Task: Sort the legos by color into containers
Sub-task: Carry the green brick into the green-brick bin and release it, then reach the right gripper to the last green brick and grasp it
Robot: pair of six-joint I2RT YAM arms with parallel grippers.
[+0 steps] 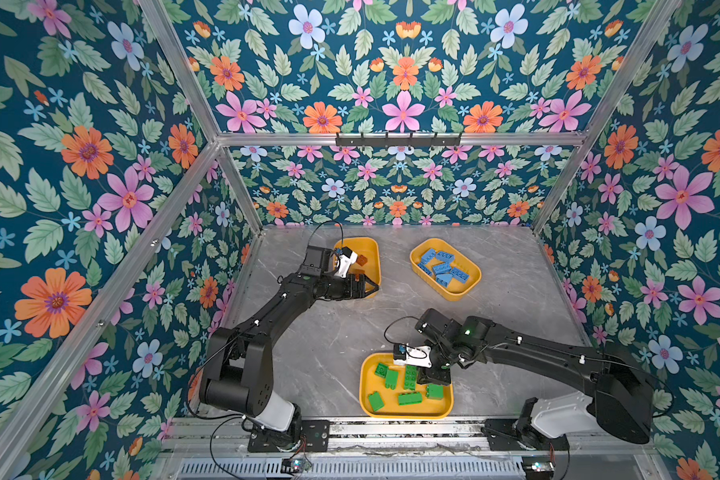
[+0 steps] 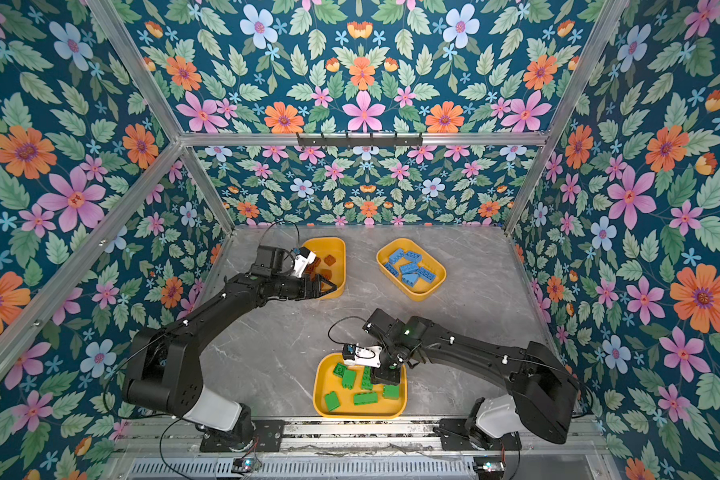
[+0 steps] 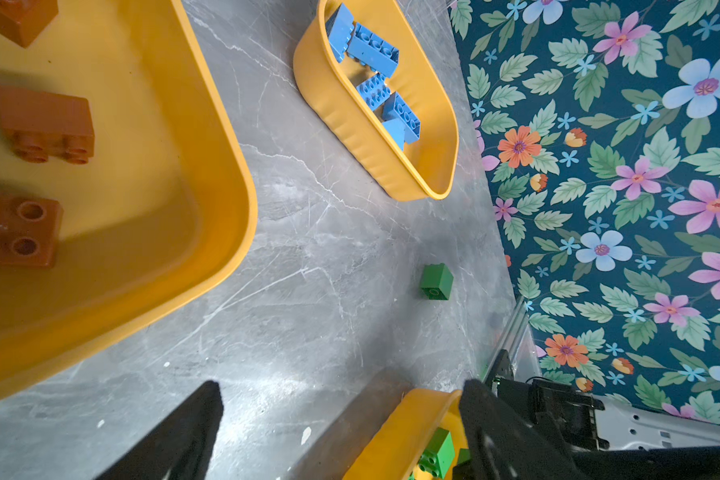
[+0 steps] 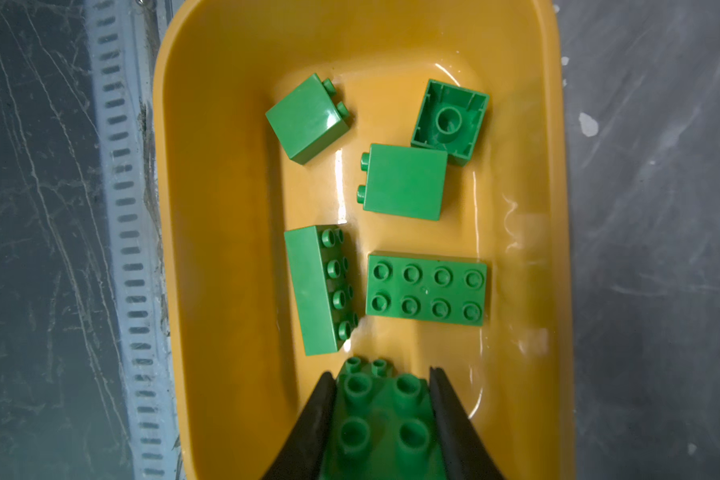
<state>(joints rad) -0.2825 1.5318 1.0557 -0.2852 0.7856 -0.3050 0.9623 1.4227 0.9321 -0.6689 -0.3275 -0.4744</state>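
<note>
Left wrist only; loose green brick (image 3: 436, 281)

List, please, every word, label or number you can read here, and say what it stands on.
No text can be read in any view.
Studs of the green brick in the right pincer: no embossing legible.
Blue bricks, brown bricks, yellow trays: no print visible.

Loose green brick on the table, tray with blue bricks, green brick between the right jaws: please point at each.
Loose green brick (image 3: 436, 281), left wrist view, its middle.
Tray with blue bricks (image 1: 454, 295), in a top view, near wall.
Gripped green brick (image 4: 381, 415), right wrist view, studded face.
</note>
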